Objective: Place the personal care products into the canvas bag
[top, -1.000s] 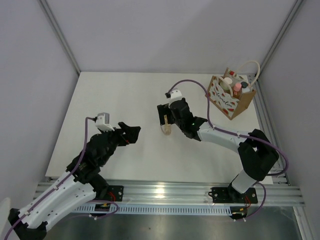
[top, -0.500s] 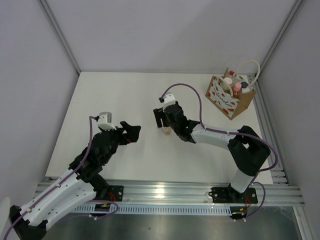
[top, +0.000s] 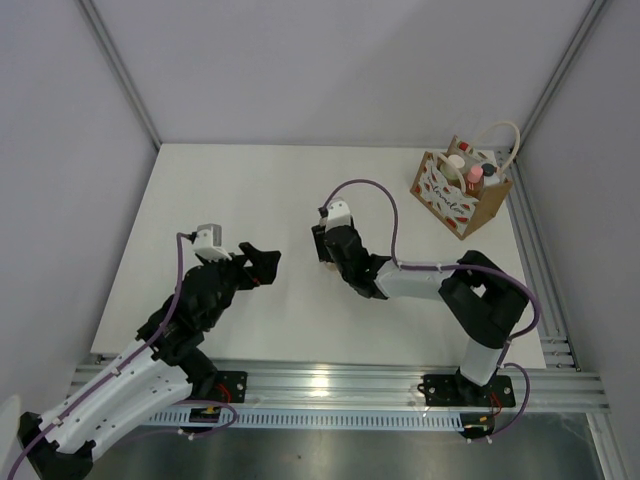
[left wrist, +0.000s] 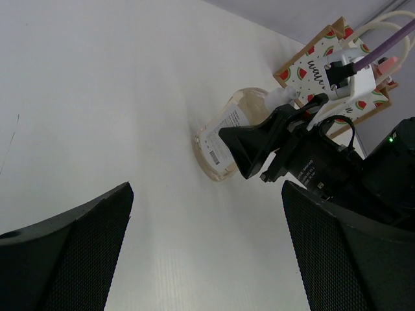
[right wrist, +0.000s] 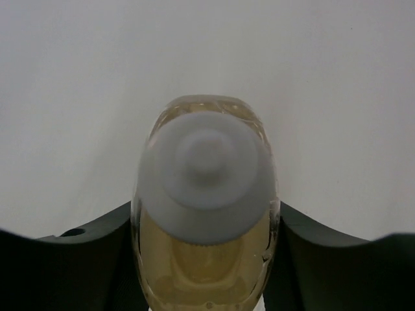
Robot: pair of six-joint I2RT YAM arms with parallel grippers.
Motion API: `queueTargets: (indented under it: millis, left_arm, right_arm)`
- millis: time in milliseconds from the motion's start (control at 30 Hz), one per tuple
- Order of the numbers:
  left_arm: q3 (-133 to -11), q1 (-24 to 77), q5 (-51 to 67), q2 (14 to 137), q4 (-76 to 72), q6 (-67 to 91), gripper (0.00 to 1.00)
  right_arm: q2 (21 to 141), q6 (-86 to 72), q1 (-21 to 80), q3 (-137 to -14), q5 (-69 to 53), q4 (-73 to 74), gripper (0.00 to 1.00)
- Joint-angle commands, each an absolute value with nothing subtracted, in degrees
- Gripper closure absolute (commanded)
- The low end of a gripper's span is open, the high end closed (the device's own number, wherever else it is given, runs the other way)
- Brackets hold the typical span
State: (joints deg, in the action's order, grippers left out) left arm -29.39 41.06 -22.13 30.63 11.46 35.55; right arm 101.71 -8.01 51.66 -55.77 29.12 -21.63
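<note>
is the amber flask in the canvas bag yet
No, the amber flask is out on the table, well apart from the canvas bag.

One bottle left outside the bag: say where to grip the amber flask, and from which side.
Grip the amber flask on its body below the white cap, from the side. It stands upright and is oval, so close across the narrow width, where the right gripper straddles it.

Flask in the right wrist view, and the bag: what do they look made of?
Flask: clear glossy plastic or glass, cannot tell which; amber liquid shows through the wall. Its cap: matte white plastic, going by the ribbed rim. Bag: boxy tan sides holding shape, printed white front; canvas or card, weave too small to see.
</note>
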Motion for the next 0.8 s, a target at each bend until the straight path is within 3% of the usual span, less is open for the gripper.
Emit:
queueTargets:
  millis: [0,67,133,367,767]
  left_arm:
    - [-30.6,40.9,-22.1,30.4,9.8,34.6,0.01]
    - [-30.5,40.9,-22.1,30.1,9.8,34.6,0.01]
    - [-30.5,40.9,-22.1,30.1,9.7,34.7,0.01]
    - [-30.6,40.9,-20.5,30.3,9.4,35.0,0.01]
    - [-30.5,40.9,-18.5,32.5,8.5,35.6,0.01]
  right_arm:
    - [102.1,-8.3,51.9,-54.0,31.5,-30.6,0.70]
    - [101.5,-6.9,51.8,-52.7,31.1,-33.7,0.91]
    - [100.2,-5.2,51.2,-52.6,30.2,-34.5,1.00]
    - [93.8,-1.3,41.5,-59.8,14.4,-28.3,1.00]
    - [87.8,8.0,31.0,-74.6,5.6,-16.7,1.00]
